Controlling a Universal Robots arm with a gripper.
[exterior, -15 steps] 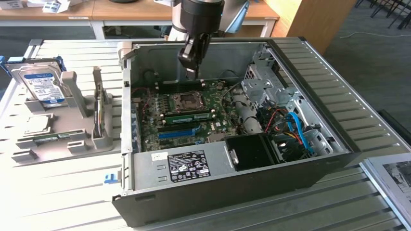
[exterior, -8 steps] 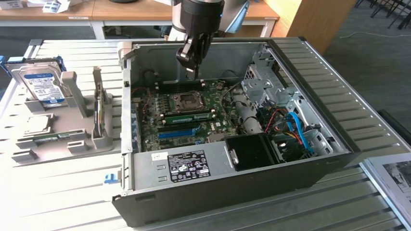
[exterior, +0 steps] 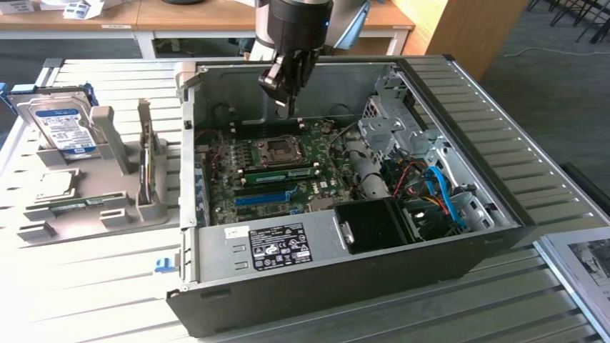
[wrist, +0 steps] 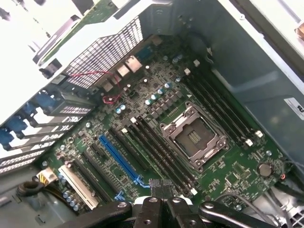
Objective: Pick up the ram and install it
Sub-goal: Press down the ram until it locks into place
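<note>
Hovering inside an open desktop computer case (exterior: 476,236), the arm's gripper (exterior: 283,106) hangs above the motherboard (exterior: 276,168) with its fingers pressed together and nothing visibly held between them. Nearest the exterior view's camera, the case's dark front wall rises from the slatted metal table (exterior: 86,286), and just behind it sits the grey power supply (exterior: 276,246) with its black label. Beyond that, a blue expansion slot (exterior: 259,198) runs across the board, and a ram (exterior: 276,174) stick, green with small dark chips, sits seated in a slot between the blue slot and the empty processor socket (exterior: 279,148). The gripper's tips hang high above the memory slots between the socket and the blue slot. In the wrist view the closed fingertips (wrist: 161,202) point down at the black memory slots (wrist: 159,152) beside the open socket (wrist: 194,137), though the seated stick is hard to make out from that angle. Blue and red cables (exterior: 441,193) crowd the drive bay at the exterior view's right. Well apart, at the exterior view's left, a grey parts stand (exterior: 105,186) holds a hard drive (exterior: 62,125) with a blue-white label upright and a square silver processor chip (exterior: 56,184) lying flat.
</note>
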